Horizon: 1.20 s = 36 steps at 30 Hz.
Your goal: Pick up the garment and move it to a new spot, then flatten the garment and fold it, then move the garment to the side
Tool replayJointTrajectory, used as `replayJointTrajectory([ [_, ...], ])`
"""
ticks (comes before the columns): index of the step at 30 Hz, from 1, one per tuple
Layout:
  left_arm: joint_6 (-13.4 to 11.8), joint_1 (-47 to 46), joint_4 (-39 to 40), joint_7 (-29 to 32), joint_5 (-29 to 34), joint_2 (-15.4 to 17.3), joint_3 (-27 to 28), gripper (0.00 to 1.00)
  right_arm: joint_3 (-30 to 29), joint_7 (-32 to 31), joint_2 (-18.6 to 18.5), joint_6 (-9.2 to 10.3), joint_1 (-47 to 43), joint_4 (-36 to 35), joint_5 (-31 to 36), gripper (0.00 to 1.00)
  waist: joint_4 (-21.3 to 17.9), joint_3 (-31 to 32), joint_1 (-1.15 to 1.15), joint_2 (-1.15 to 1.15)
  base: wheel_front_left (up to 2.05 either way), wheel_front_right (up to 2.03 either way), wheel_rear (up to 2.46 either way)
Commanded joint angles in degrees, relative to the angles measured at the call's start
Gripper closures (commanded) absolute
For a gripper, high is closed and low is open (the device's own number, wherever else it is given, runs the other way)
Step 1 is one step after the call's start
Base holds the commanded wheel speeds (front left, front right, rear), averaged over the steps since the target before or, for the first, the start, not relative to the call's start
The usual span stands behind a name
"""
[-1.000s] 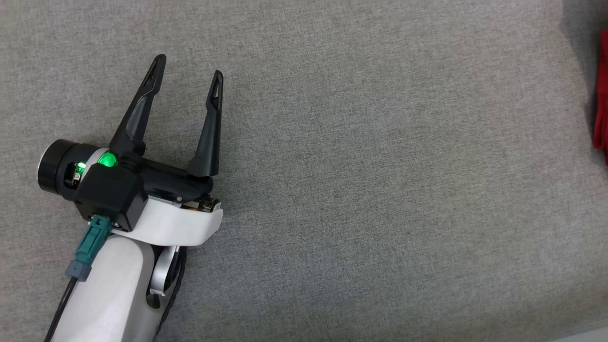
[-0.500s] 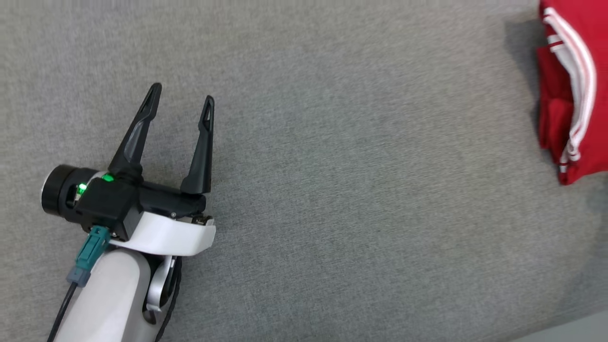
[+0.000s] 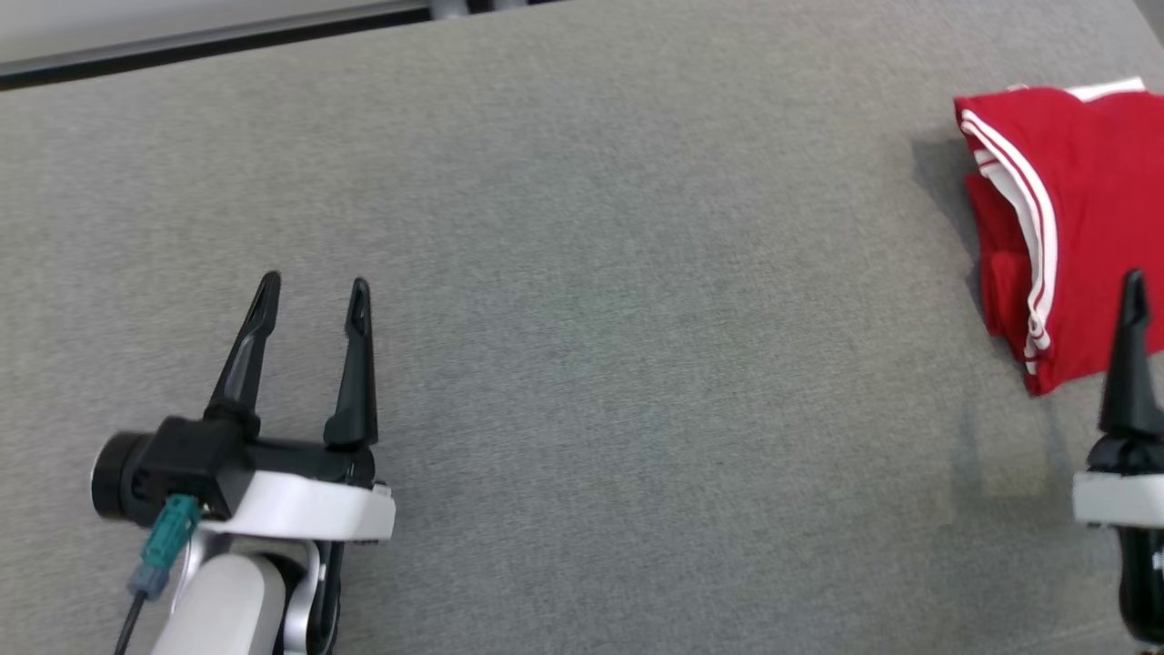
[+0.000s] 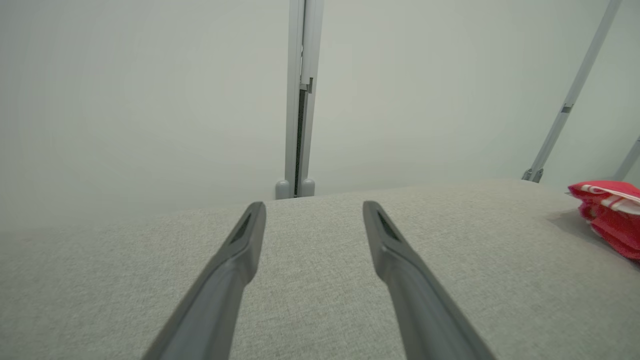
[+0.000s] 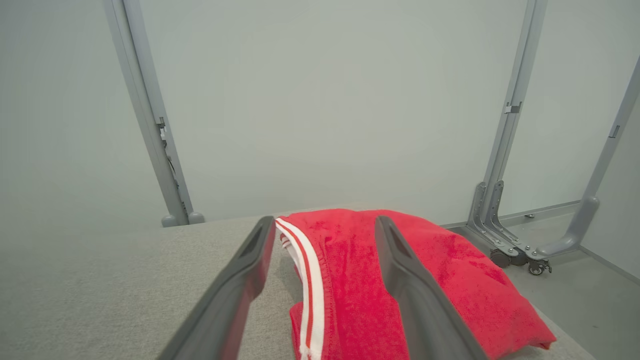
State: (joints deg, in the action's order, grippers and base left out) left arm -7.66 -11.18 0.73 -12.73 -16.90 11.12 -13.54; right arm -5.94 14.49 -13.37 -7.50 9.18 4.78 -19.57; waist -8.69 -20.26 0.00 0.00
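Right gripper [image 5: 324, 222] is spread wide with nothing pinched, hanging just over the folded red garment [image 3: 1064, 209], which sits at the far right of the grey table [image 3: 637, 364]. Looks to be on the move. Left gripper [image 3: 316, 282] is spread empty too, well apart, probably so the fold isn't disturbed.

A grey woven tabletop [image 3: 582, 318] spreads wide under soft, even light. Behind it stand pale, plain wall panels [image 5: 325, 100] joined by grey metal uprights [image 4: 300, 100]. At the right, slanted braces [image 5: 499, 150] on small casters [image 5: 500, 258] rest on a smooth grey floor [image 5: 590, 290].
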Motion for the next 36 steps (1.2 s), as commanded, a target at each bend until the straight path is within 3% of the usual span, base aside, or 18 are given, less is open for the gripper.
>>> replayJointTrajectory([
  [1,-0.17,0.76,-0.19,-0.43,-0.12,-0.01,0.22,0.00,0.06,-0.40,0.04,0.03,-0.90,-0.56,0.59,0.00,2.28,2.18,0.00,0.00,0.00,0.00,0.00],
  [7,-1.49,4.99,-1.05,-0.97,-1.21,-0.13,1.24,0.00,2.27,-3.93,2.27,0.02,-5.61,-7.46,3.30,0.00,6.63,5.97,0.00,0.00,0.00,0.00,0.00],
  [15,-1.05,10.47,-2.44,-0.82,-2.14,0.90,0.99,0.00,3.50,-9.27,3.83,0.02,-11.92,-13.15,5.73,0.00,10.19,12.20,0.00,0.00,0.00,0.00,0.00],
  [28,-1.87,17.89,-2.05,1.41,-2.54,3.07,0.37,0.00,3.83,-13.64,5.33,0.02,-20.83,-16.20,6.77,0.00,10.54,20.39,0.00,0.00,0.00,0.00,0.00],
  [36,-2.11,19.42,-1.42,2.26,-3.04,3.88,0.38,0.00,3.63,-14.69,5.76,0.02,-23.22,-17.84,7.17,0.00,10.22,21.58,0.00,0.00,0.00,0.00,0.00],
])
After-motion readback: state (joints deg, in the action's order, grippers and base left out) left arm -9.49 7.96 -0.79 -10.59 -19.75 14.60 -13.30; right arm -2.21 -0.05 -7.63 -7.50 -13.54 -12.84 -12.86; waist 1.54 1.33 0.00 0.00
